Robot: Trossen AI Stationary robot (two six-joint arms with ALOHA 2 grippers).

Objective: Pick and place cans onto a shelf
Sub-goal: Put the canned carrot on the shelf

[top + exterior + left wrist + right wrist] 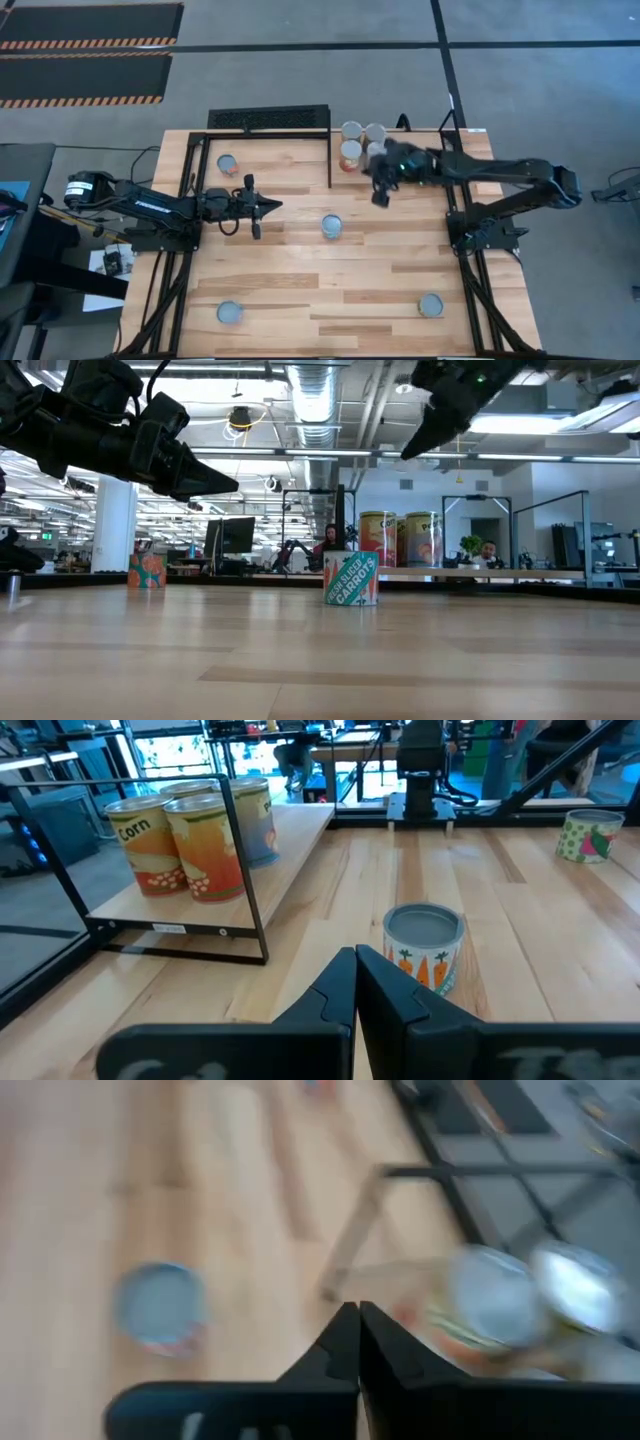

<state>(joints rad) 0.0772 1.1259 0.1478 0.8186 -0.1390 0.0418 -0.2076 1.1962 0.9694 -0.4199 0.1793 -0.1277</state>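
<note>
— How far along are we?
— I'm seeing four cans (360, 140) sitting on the shelf (400, 165); four are waiting on the surface (300, 290).
— Grippers?
— Left gripper (262, 208) and right gripper (380, 195) are both pressed together, carrying nothing.

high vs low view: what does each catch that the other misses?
High only: the two front cans, the whole table, and which arm is which, with the left pincer left of centre and the right pincer beside the shelf.

Low only: the "Sliced Carrots" label on the centre can, and the room and people behind.

Both: the centre can, the cans on the shelf, the far-left can, and both pincers above the table.
</note>
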